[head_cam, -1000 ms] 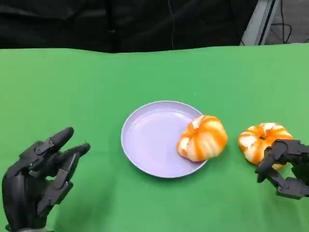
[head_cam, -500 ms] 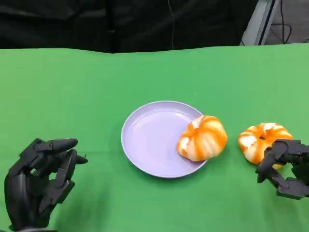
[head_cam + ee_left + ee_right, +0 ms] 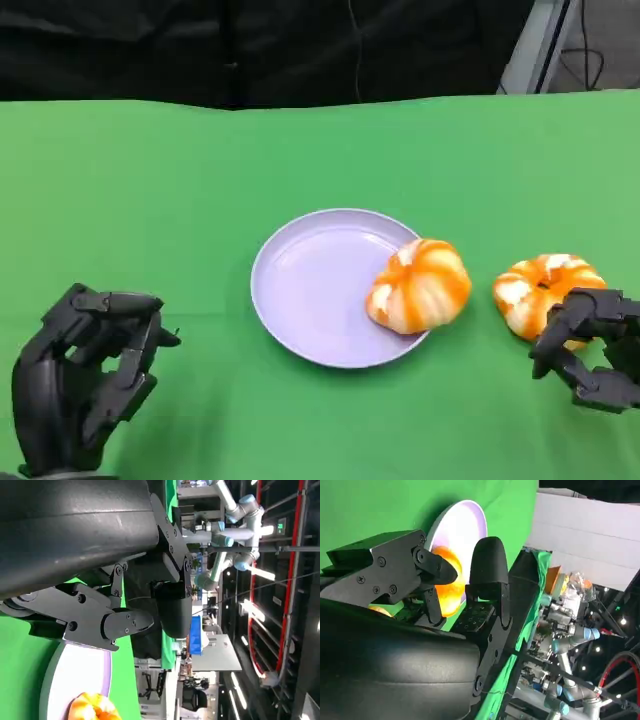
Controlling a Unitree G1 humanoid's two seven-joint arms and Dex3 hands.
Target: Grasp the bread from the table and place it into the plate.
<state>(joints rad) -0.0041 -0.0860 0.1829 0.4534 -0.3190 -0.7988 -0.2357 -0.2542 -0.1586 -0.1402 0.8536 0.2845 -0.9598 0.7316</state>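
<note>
Right hand (image 3: 588, 345): we see fingers curled, empty, held above the near side of the bread (image 3: 545, 288) right of the plate (image 3: 300, 290). Left hand (image 3: 85, 375) curled in, empty.

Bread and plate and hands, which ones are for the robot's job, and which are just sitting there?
For the job:
bread on the table, by the right hand
lilac plate
bread on the plate's rim, already there

Just there:
left hand, holding nothing
green table

Green table (image 3: 150, 180) (dark curtain (image 3: 250, 50) behind).
</note>
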